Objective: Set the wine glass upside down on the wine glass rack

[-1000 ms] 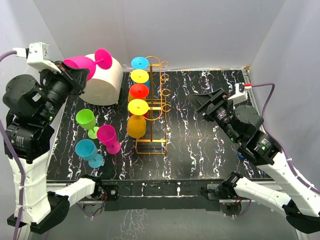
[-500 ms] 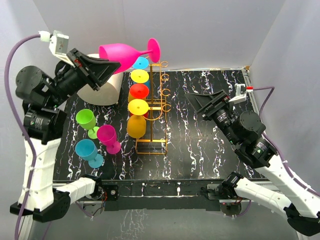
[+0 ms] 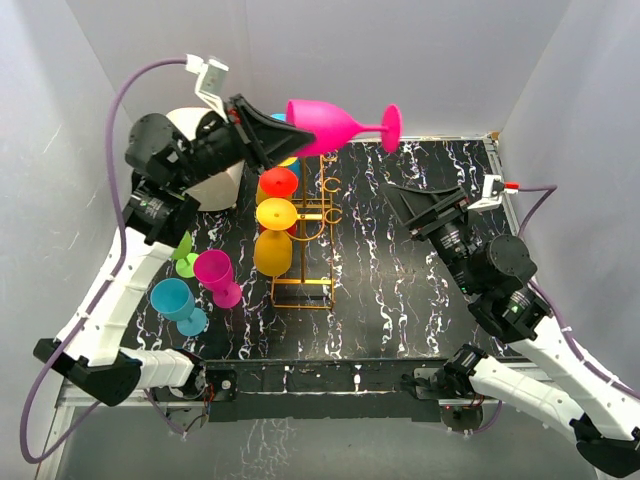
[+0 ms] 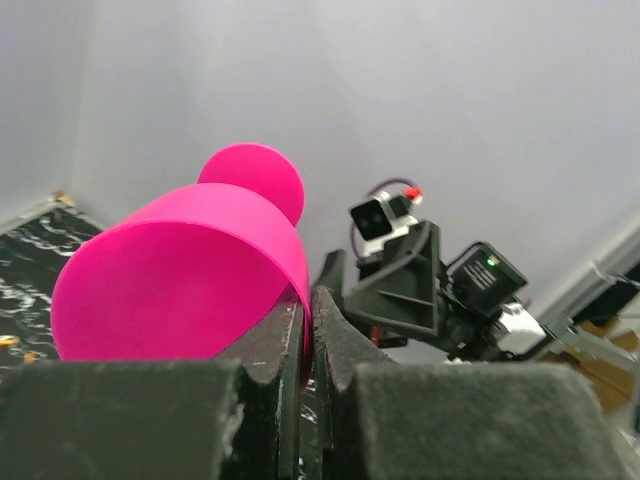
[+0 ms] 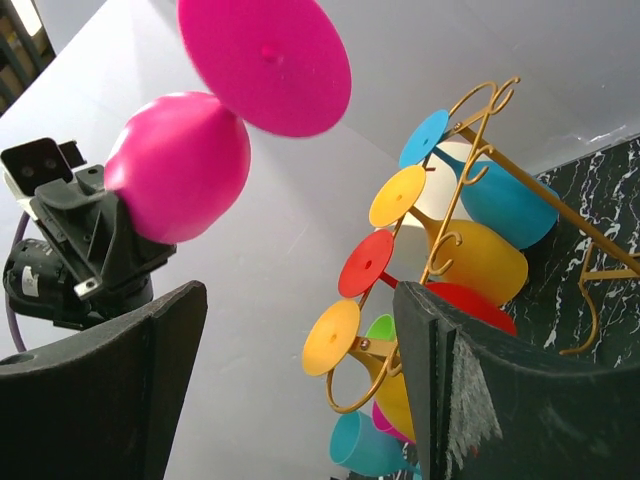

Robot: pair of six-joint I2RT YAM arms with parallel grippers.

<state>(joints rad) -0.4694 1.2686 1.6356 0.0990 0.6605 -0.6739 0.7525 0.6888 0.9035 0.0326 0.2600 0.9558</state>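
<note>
The left tool (image 3: 281,137) is pinching the wall of the magenta wine glass (image 3: 326,122) at the bowl's rim, one finger inside and one outside. It is holding the glass on its side in the air above the top of the wine glass rack (image 3: 318,214), foot pointing toward the right arm. The right tool (image 3: 418,205) is hovering near the rack with its fingers spread wide and holding nothing.

The glass is looking like opaque moulded plastic, so probably light, stiff and unlikely to shatter. Its smooth wall may be letting it pivot in a rim pinch. This hold is leaving the thin stem and flat foot free, the parts a hook must receive.

Yellow, red and orange glasses are hanging on the rack's left side, while the right-hand hooks are showing bare. The thin wire rack may be shifting easily if nudged.

The black marbled table (image 3: 400,290) is also carrying a cream container (image 3: 226,180) and three upright glasses (image 3: 216,272). Pale walls are closing in three sides, leaving modest room.
</note>
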